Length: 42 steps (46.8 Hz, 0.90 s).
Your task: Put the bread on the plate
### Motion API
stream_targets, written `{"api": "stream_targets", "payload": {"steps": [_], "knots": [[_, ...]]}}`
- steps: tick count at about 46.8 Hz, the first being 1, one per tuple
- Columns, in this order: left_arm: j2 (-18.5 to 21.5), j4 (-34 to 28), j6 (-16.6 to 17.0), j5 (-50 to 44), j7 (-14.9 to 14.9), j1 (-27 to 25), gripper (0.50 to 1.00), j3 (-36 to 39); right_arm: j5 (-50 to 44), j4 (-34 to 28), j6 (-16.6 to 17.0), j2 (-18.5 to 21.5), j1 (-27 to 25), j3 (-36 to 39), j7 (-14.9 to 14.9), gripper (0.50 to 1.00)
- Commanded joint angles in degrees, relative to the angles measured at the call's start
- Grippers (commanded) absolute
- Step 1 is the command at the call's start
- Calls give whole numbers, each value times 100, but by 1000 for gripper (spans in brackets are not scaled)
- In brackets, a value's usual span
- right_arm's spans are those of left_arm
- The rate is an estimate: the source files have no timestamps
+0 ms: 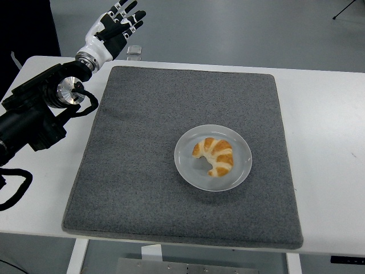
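A golden croissant (213, 156) lies on a white plate (185, 166) near the middle of a grey mat (142, 148). My left hand (114, 28) is raised at the top left, beyond the mat's far left corner and well away from the plate. Its fingers are spread and hold nothing. The black left arm (34, 114) stretches over the table's left edge. The right arm is out of view.
The white table (325, 131) shows around the mat on the left and right. A small clear object (134, 51) lies at the table's far edge beside my left hand.
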Motion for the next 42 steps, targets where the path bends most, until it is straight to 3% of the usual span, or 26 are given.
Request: {"api": "stream_targets", "payload": {"steps": [1, 25, 42], "knots": [[0, 8, 19, -108, 130, 67, 999, -115, 0, -1, 0, 0, -1, 2, -1, 952], [-44, 122, 177, -214, 34, 331, 1000, -264, 18, 7, 0, 0, -1, -24, 8, 952], [-123, 122, 177, -205, -783, 490, 1000, -625, 18, 7, 0, 0, -1, -16, -1, 952]]}}
